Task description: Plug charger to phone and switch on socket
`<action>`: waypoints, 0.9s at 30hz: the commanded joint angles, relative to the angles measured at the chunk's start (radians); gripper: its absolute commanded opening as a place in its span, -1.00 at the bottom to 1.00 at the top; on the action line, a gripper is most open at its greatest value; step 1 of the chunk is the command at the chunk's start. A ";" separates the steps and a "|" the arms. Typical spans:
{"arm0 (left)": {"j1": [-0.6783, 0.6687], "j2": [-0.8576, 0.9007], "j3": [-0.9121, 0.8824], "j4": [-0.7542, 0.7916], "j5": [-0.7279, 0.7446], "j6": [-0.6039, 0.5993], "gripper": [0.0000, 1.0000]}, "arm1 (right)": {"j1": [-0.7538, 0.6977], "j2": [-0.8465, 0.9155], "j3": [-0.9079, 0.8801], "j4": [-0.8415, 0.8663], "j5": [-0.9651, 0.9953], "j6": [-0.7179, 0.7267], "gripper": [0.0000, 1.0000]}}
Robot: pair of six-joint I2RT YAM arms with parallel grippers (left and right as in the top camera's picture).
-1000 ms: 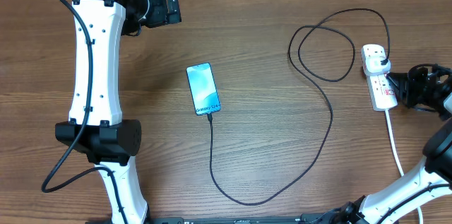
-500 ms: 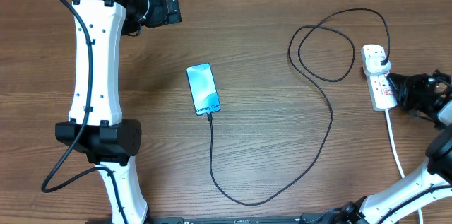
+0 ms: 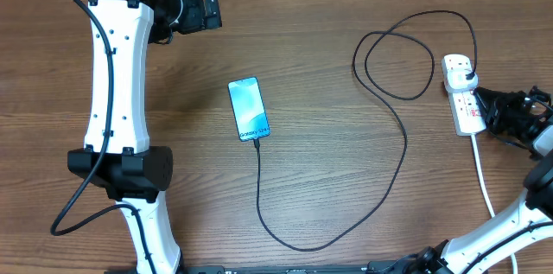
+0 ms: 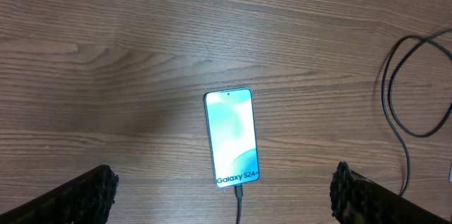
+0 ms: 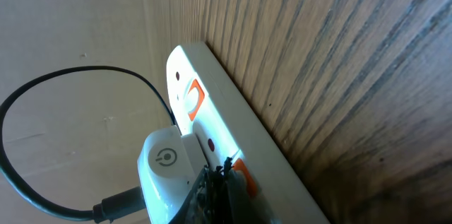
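Note:
The phone [image 3: 249, 108] lies screen up at the table's middle, also seen in the left wrist view [image 4: 232, 137]. The charger cable [image 3: 403, 149] has its tip in the phone's lower end, loops across the table and ends in a plug [image 5: 168, 169] seated in the socket strip [image 3: 463, 92]. My right gripper [image 3: 484, 104] is shut, its dark fingertips [image 5: 224, 187] touching the strip beside a red switch [image 5: 244, 174], next to the plug. My left gripper [image 3: 206, 8] is open and empty, high above and behind the phone.
The strip's white cord [image 3: 486, 189] runs toward the front right. A second red switch [image 5: 194, 100] sits farther along the strip. The cable forms a loop [image 3: 393, 58] left of the strip. The left arm's base [image 3: 121, 170] stands front left.
My right gripper has crept slightly left, up against the socket strip. The phone, cable and left arm have not moved.

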 commanded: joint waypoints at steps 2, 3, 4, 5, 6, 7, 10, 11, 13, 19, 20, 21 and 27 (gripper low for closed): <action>-0.001 -0.021 0.019 -0.002 -0.009 0.007 1.00 | 0.013 0.029 -0.013 -0.003 0.003 0.000 -0.93; -0.001 -0.021 0.019 -0.002 -0.009 0.007 1.00 | 0.014 0.029 -0.013 -0.004 0.003 -0.006 -0.93; -0.001 -0.021 0.019 -0.002 -0.009 0.007 1.00 | 0.014 0.029 -0.013 -0.004 0.003 -0.016 -0.93; -0.001 -0.021 0.019 -0.002 -0.009 0.007 1.00 | 0.015 0.029 -0.013 -0.005 0.003 -0.023 -0.93; -0.001 -0.021 0.019 -0.002 -0.009 0.007 1.00 | 0.015 0.029 -0.013 -0.006 0.006 -0.023 -0.93; -0.001 -0.021 0.019 -0.002 -0.009 0.007 1.00 | 0.015 0.029 -0.013 -0.008 0.007 -0.023 -0.93; -0.001 -0.021 0.019 -0.002 -0.009 0.007 1.00 | 0.015 0.029 -0.013 -0.008 0.006 -0.023 -0.93; -0.001 -0.021 0.019 -0.002 -0.009 0.007 1.00 | 0.015 0.029 -0.013 -0.008 0.006 -0.023 -0.93; -0.001 -0.021 0.019 -0.002 -0.009 0.007 1.00 | 0.017 0.029 -0.013 -0.009 0.004 -0.035 -0.93; -0.001 -0.021 0.019 -0.002 -0.009 0.007 1.00 | 0.040 0.029 -0.012 -0.008 0.018 -0.063 -0.93; -0.001 -0.021 0.019 -0.002 -0.009 0.007 1.00 | 0.044 0.029 -0.012 -0.008 0.026 -0.068 -0.93; -0.001 -0.021 0.019 -0.002 -0.009 0.007 1.00 | 0.048 0.029 -0.012 -0.009 0.034 -0.069 -0.93; -0.001 -0.021 0.019 -0.002 -0.009 0.007 1.00 | 0.057 0.029 -0.012 -0.043 0.076 -0.077 -0.93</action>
